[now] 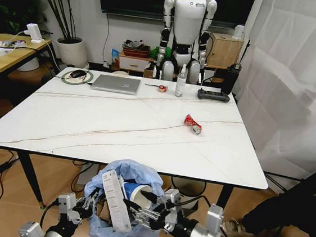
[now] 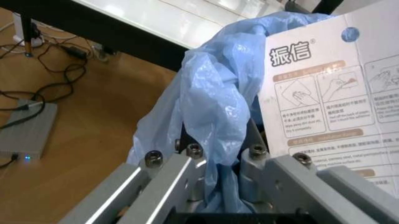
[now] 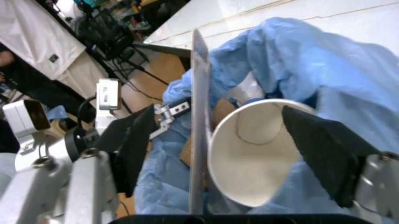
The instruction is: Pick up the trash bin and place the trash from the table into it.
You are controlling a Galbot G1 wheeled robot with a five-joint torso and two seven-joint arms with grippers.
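Held below the near edge of the table (image 1: 117,131): the trash bin (image 1: 140,176), puffy blue bag bulging over its rim. Left gripper (image 1: 84,206) clamped on the bin's left side, fingers (image 2: 181,170) closed into the bag's plastic. Right gripper (image 1: 147,214) at the bin's right, its black pads (image 3: 321,151) spread wide either side of a blue-white cup (image 3: 252,151), not pinching. White packet (image 1: 115,200) upright in the bin. Crushed red can (image 1: 192,124) left on the table, right of centre.
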